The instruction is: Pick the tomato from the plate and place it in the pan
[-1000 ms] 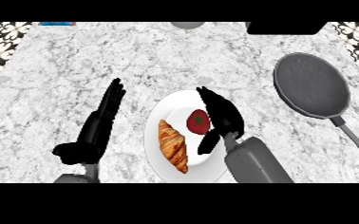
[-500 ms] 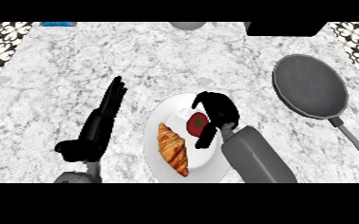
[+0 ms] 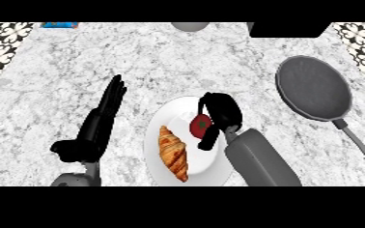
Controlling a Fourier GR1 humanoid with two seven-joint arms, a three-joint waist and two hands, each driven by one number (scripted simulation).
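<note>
Tomato lies on the plate, just right of the croissant. My right hand is clenched round it, fingers arched over its top and right side, thumb under its lower edge. I judge this the grasp step, lift not yet begun. The next move calls for a clean lift, then a carry right to the pan, well apart. Left hand rests open at left.
</note>
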